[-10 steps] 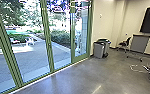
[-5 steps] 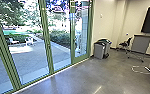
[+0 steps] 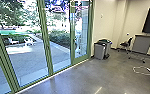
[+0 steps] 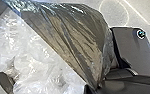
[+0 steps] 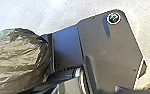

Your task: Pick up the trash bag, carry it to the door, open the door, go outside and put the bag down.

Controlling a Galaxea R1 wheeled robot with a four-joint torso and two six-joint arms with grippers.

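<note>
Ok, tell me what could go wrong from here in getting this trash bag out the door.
Spill: the trash bag leaves much of the crumpled clear plastic uncovered, so some might fall out.
Bump: the grey bins stand close beside what looks like the door; a bulky load could catch them.
Scrape: tall glass panes line the other side, so a tight turn might brush them.

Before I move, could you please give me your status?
Grip, both sides: can't tell. Trash bag up close in both wrist views. Green-framed door looks shut; grey bins just beside it.
</note>
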